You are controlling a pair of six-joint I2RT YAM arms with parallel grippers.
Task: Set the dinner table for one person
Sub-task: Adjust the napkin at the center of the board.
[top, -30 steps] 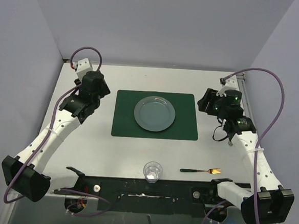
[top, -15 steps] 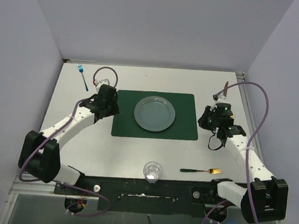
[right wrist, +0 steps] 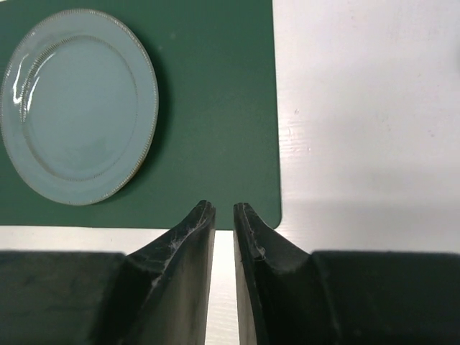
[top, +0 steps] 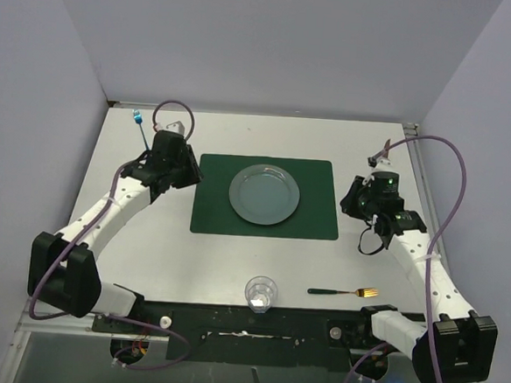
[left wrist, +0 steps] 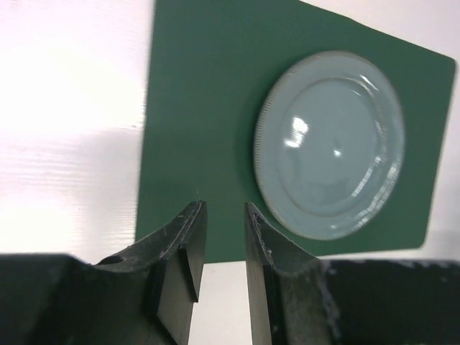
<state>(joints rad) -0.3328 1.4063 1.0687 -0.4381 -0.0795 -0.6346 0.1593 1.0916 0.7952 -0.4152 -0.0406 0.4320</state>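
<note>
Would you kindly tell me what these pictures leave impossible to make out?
- Top view: the blue-tipped utensil is too small to identify; the left arm covers its near end.
- Top view: the clear cup is too small to show any contents.
- Wrist views: fork and cup lie outside the frame.

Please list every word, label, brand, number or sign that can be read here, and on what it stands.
None can be read. The plate, the green placemat, the glass, the fork and the dinner table carry no print.
On the left arm and the right arm no lettering can be made out.
</note>
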